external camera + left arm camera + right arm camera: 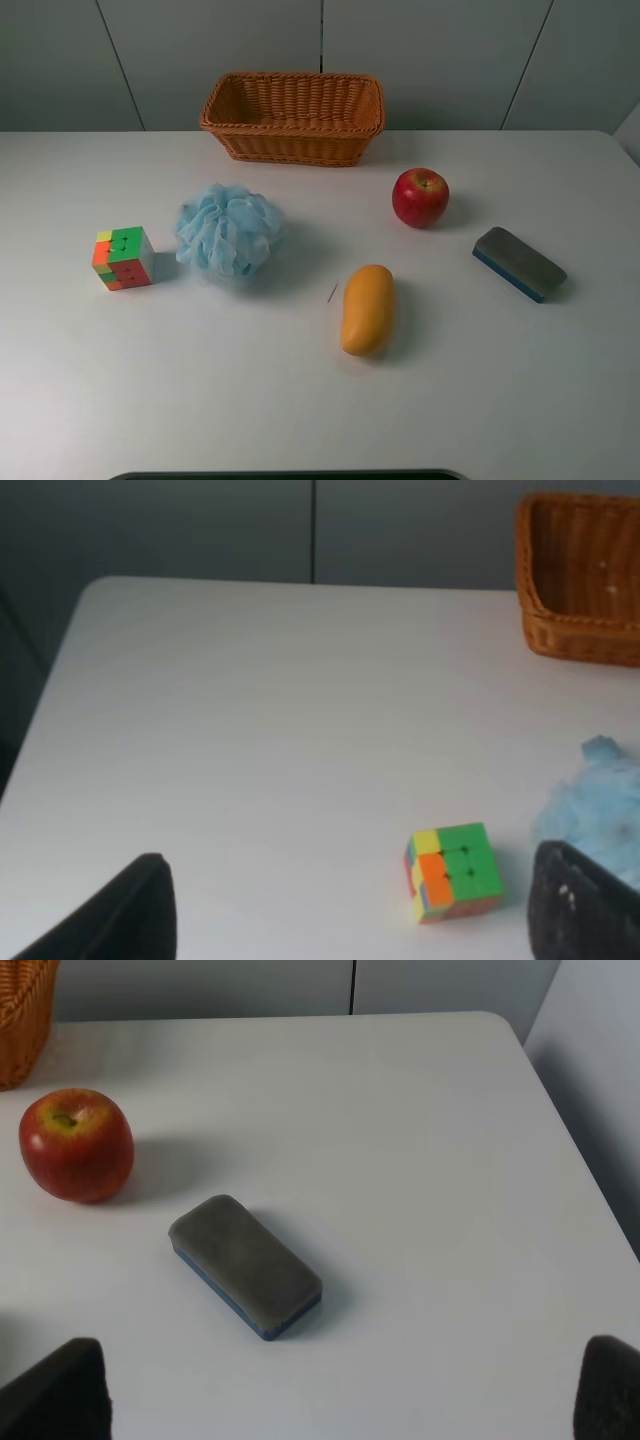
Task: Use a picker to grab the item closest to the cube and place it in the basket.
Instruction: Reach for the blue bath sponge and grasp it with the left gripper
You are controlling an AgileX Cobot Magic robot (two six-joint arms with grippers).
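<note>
1. On the white tabletop (180,390), left of centre in the high view, sits the light-blue ruffled mesh bath pouf (228,235). It is just beside the multicoloured puzzle cube (123,258), with a narrow strip of table between them.
2. Pouf appearance: bunched, gathered folds of thin netting, pale blue throughout, with a roughly round outline.
3. Pouf orientation: it is about as wide as it is deep, so no long axis or pointing direction can be told.
4. The orange-brown woven wicker basket (290,145) stands at the far side of the table, behind the pouf and well apart from it. Its long side runs left to right.
5. Left gripper (345,920): fingers spread wide, grasping nothing. The cube and an edge of the pouf lie ahead of it.
6. Right gripper (330,1400): fingers spread wide, grasping nothing. The grey-topped, blue-based rectangular eraser (247,1265) lies ahead of it.
</note>
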